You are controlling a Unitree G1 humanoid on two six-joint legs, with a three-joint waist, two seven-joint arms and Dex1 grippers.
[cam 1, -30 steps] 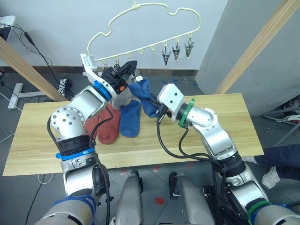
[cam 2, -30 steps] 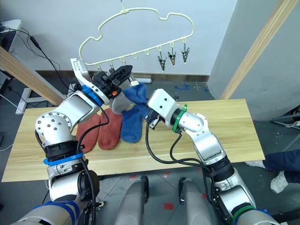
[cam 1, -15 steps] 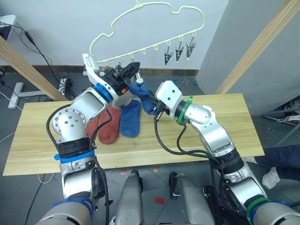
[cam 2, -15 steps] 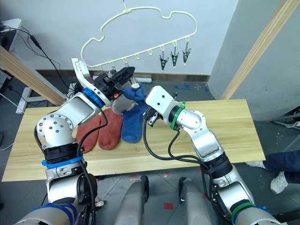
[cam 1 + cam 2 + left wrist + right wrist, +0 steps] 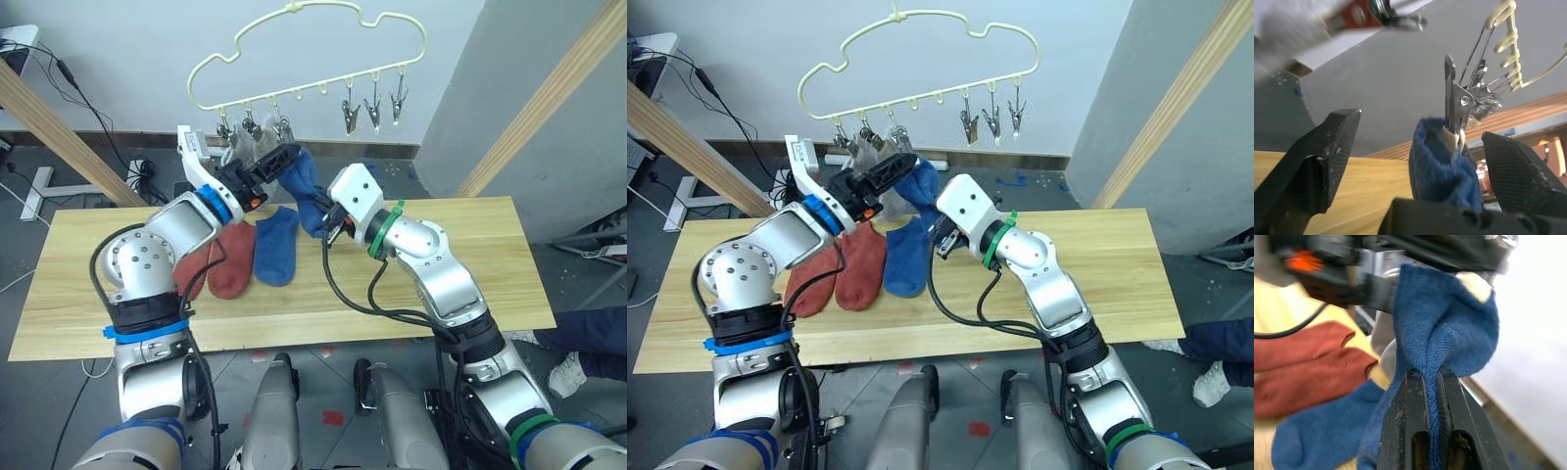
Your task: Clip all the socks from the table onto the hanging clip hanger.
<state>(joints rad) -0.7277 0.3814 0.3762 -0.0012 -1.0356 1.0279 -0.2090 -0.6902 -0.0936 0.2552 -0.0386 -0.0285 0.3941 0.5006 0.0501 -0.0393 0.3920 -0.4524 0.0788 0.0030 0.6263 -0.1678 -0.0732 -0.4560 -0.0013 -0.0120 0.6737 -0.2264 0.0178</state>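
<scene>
While a second ago the raised blue sock hung below the clip hanger, with both arms about as high over the counter, it now sits up at the row of clips, and the left wrist view shows its cuff edge caught in the mouth of one grey metal clip. The right hand is clamped on a fold of that sock, its two fingers pressed together with blue fabric between them, lifting from about 5 o'clock of the clip. The left hand has opened and stands spread wide, one finger either side of the clip and sock, touching neither as far as I can tell (it looks placed either to squeeze the clip or just after letting it go). That reads as the third clipping nearly made: grey fabric already hangs from the clips at 9 o'clock of the blue sock, likely the two grey socks, though their outlines are partly hidden by the left arm. On the counter the second blue sock lies at 6 o'clock of the hanger, with two rust-red socks just beside it toward 9 o'clock, touching one another. Three clips at the hanger's 3 o'clock end hang bare, so roughly half the job remains.
</scene>
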